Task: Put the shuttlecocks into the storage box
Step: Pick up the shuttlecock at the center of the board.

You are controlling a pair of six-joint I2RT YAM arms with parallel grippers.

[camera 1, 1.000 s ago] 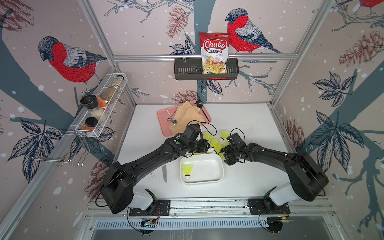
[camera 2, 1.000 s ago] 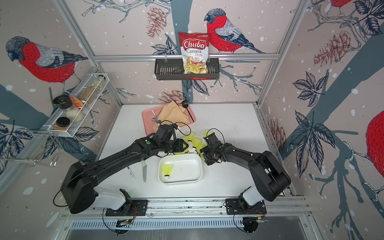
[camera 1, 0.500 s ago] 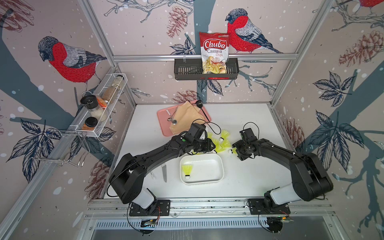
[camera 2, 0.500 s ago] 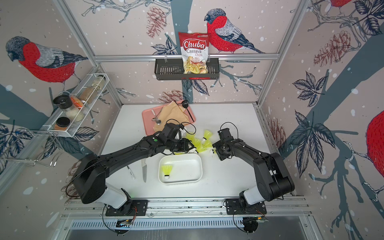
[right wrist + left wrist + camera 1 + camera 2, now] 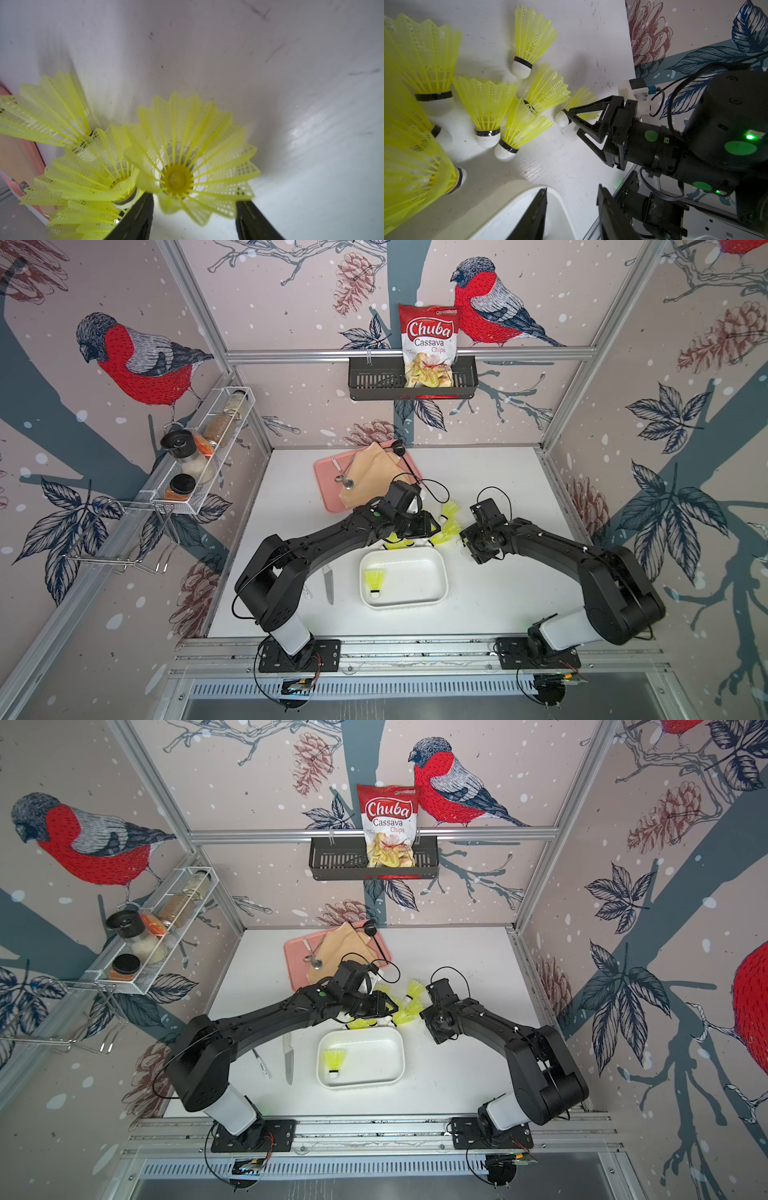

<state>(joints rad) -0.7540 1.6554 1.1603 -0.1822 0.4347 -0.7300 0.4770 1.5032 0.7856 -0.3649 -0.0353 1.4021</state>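
Note:
Several neon yellow shuttlecocks (image 5: pixel 448 531) (image 5: pixel 488 104) lie clustered on the white table just behind the storage box (image 5: pixel 432 597) (image 5: pixel 395 1069). One shuttlecock (image 5: pixel 374 581) (image 5: pixel 334 1060) lies inside the box. My left gripper (image 5: pixel 430 527) (image 5: pixel 572 216) hangs over the box's far rim (image 5: pixel 512 185), open, nothing between its fingers. My right gripper (image 5: pixel 420 1014) (image 5: pixel 573 122) (image 5: pixel 195 218) reaches into the cluster from the right. It is open, its fingers (image 5: pixel 253 220) flanking one shuttlecock (image 5: pixel 187 164) (image 5: pixel 583 99) whose skirt faces the wrist.
A pink tray (image 5: pixel 328 489) with a tan cloth and a spoon lies behind the left arm. A knife (image 5: pixel 328 585) and a white pen (image 5: pixel 262 1065) lie left of the box. A wire spice rack hangs on the left wall, a black basket with a chips bag on the back wall.
The right gripper has drawn back to the right from the box's far corner and turned toward the cluster. The left gripper has shifted right along the box's far rim.

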